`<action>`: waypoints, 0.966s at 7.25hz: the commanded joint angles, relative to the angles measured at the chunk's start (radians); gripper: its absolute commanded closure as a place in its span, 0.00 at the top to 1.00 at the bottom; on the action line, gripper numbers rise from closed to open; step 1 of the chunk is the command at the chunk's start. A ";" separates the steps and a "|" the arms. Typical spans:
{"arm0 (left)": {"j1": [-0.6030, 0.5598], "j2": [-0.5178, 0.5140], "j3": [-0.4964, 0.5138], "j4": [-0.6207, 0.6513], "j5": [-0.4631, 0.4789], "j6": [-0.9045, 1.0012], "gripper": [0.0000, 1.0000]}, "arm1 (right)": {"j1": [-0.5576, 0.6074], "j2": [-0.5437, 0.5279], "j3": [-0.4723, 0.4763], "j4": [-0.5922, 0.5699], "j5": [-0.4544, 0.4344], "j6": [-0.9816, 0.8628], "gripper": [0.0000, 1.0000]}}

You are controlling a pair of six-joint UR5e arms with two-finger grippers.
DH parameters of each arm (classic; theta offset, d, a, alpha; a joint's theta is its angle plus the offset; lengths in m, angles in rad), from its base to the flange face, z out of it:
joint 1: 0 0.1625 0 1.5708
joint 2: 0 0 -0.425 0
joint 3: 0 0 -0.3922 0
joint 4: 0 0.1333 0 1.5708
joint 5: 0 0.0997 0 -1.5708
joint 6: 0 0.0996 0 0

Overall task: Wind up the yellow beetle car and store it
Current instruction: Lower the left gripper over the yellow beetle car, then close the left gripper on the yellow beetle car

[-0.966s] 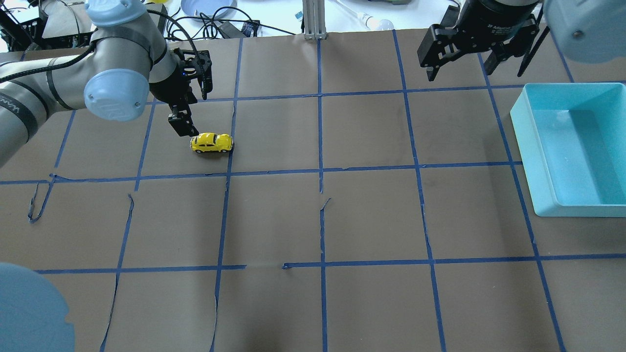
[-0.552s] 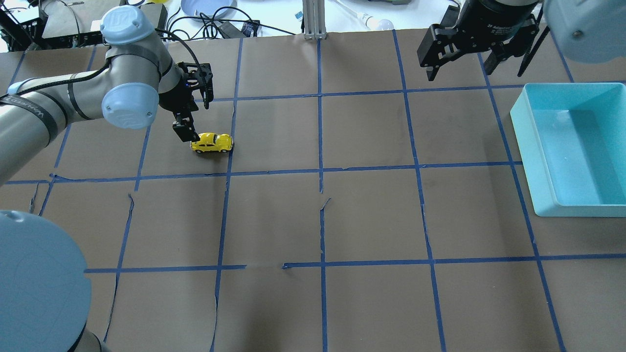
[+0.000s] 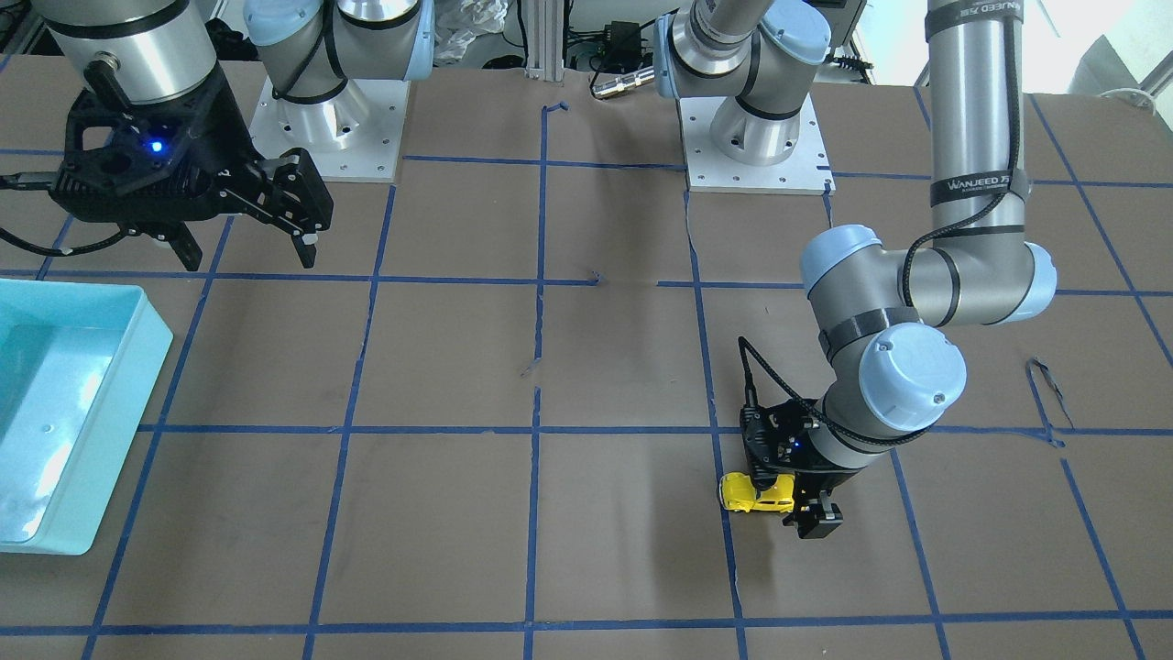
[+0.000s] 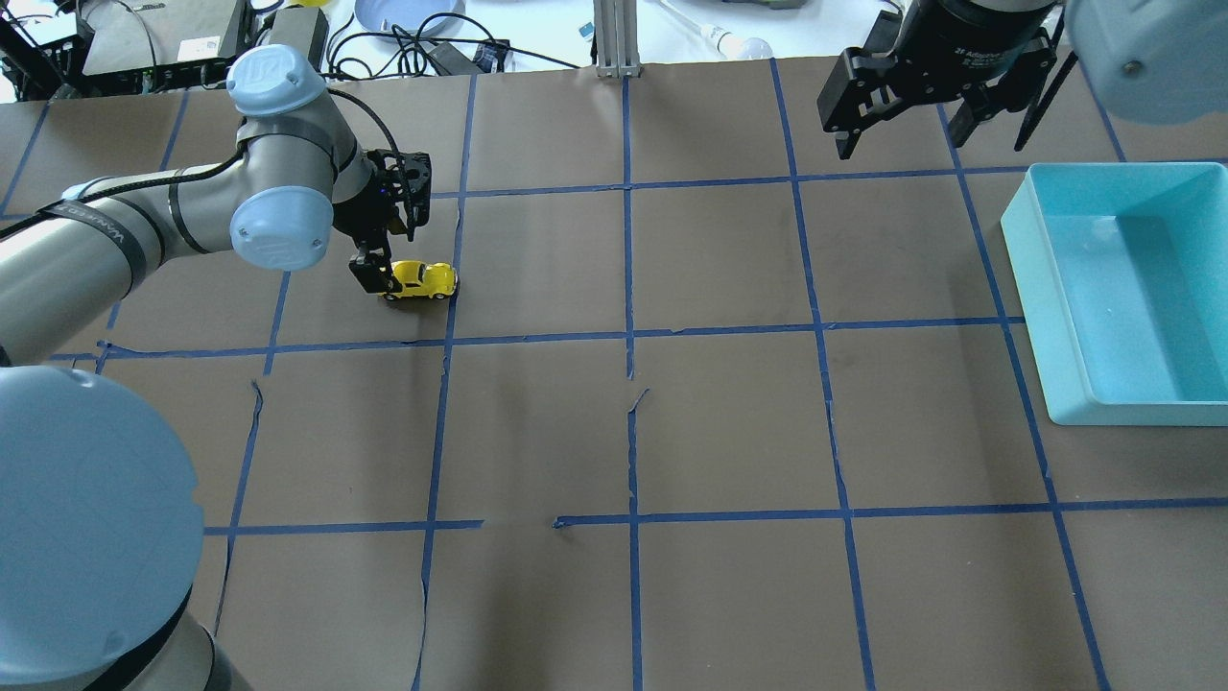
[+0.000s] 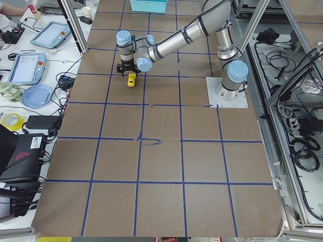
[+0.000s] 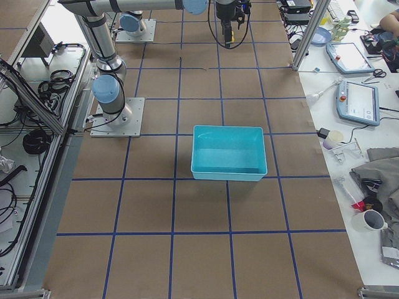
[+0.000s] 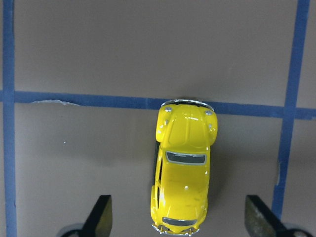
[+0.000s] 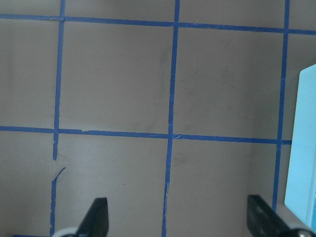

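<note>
The left fingers (image 7: 102, 217) are standing spread wide, above the car (image 7: 182, 168) without touching it. The car is sitting on the tabletop (image 4: 537, 432), far left. The right fingers (image 8: 98, 215) are hovering released near the bin (image 4: 1132, 413).

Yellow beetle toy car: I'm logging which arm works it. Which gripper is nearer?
Left. The left gripper is directly over the glossy yellow beetle toy car, open; the right gripper hangs far off, by the turquoise plastic bin.

The yellow beetle car (image 7: 183, 168) is sitting on the desk (image 7: 98, 54) below the left pincer (image 7: 180, 218)'s 2 spread fingertips (image 7: 101, 217), its far end meeting a blue tape line (image 7: 89, 98).
</note>
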 commanded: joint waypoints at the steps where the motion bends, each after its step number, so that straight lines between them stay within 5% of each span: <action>1: 0.000 -0.027 -0.019 0.064 -0.003 0.031 0.94 | 0.000 0.000 0.000 0.000 0.000 0.000 1.00; 5: 0.000 -0.033 -0.015 0.053 -0.042 -0.033 0.94 | 0.000 0.000 0.000 0.000 0.000 0.000 1.00; 7: -0.002 -0.033 -0.016 0.052 -0.046 -0.032 0.86 | 0.000 0.000 0.000 0.000 0.000 0.000 1.00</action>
